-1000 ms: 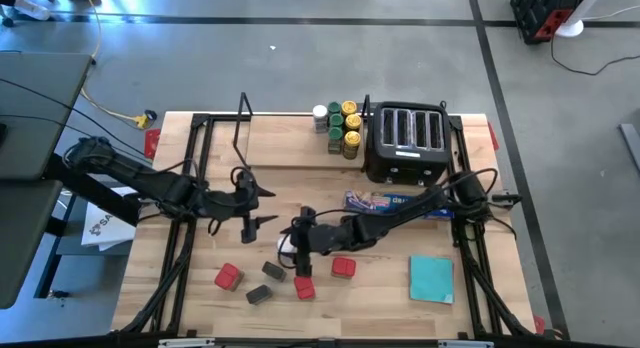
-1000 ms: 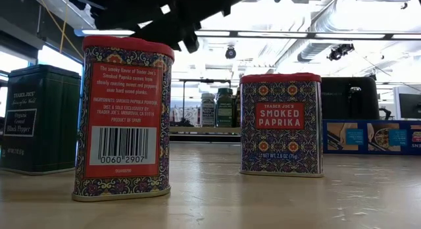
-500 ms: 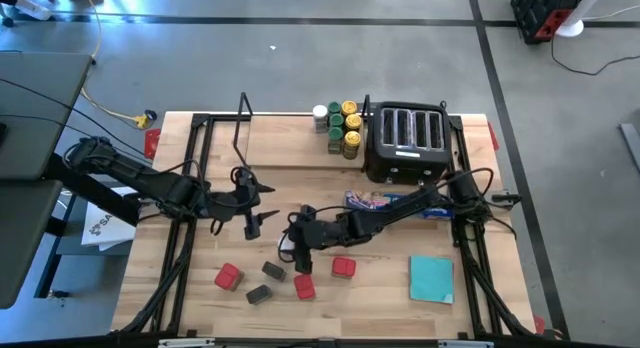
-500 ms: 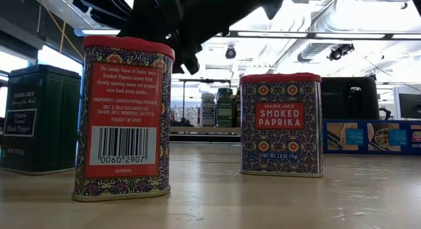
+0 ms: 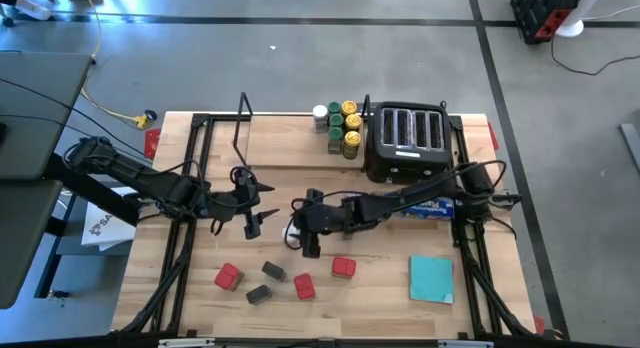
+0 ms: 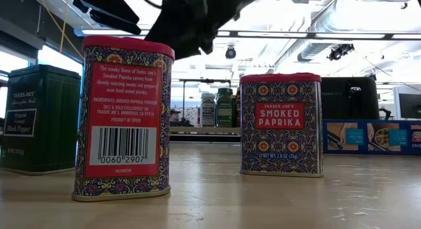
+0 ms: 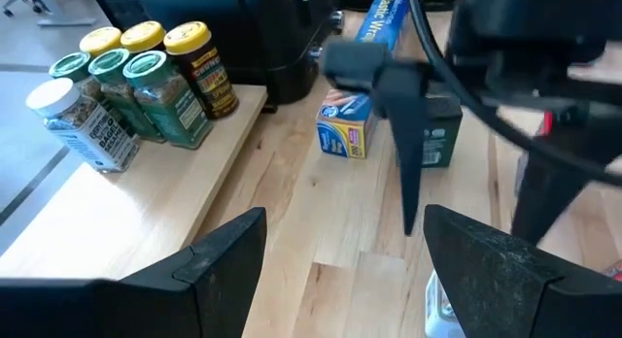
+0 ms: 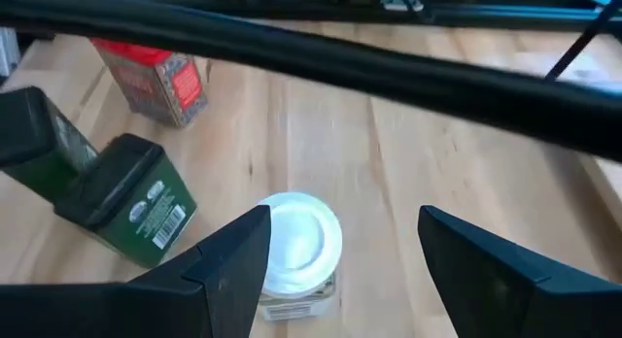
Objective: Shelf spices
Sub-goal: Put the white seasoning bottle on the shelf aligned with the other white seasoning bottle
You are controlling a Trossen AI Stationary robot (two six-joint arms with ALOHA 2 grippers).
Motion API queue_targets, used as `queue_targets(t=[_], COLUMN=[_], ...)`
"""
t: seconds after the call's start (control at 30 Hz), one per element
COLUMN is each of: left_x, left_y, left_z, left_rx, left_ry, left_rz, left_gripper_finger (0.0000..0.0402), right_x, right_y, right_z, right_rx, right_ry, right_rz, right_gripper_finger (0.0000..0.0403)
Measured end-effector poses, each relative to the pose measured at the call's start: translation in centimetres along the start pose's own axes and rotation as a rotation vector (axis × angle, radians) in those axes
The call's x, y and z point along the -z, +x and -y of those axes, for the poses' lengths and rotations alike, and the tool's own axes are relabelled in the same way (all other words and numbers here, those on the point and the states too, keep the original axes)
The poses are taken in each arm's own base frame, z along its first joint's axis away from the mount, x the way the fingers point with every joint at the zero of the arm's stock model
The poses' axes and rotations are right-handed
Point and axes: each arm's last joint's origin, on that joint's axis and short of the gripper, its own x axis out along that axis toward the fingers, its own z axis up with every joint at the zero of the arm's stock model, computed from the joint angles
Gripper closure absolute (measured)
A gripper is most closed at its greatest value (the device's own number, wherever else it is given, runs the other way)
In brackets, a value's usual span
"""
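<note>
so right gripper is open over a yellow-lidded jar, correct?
Not quite: the right gripper is open, but the jar under it has a white lid, not yellow. The right wrist view shows it, standing beside a dark green tin.

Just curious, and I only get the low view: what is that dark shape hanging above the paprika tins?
Observer: That's the right hand, open and poised over a white-lidded jar that your view doesn't show.
Operator: And the other arm?
Observer: The left hand is open too, above the table beside it, holding nothing.
Operator: Is anything shelved?
Observer: Yes, jars with yellow, green and white lids stand on the shelf by the toaster.
</note>
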Motion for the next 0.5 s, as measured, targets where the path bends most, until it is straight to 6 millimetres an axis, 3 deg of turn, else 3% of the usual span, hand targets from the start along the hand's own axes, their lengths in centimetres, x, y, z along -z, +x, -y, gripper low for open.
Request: queue_targets(t=[0.13,0.5], left_x=[0.0,0.0], left_y=[0.0,0.0], left_z=[0.0,0.0], left_rx=[0.001,0.003], left_ry=[0.001,0.0], left_rz=[-0.001,-0.002], left_gripper_finger=[0.0129,0.0128], right_x=[0.0,1.7], right_y=[-0.2,2.8], right_z=[-0.3,-1.1], right_rx=[-0.038,-0.077], right_ry=[-0.005,-0.006], right_rz=[-0.004,0.006], right_gripper_finger=[0.0146,0.0146])
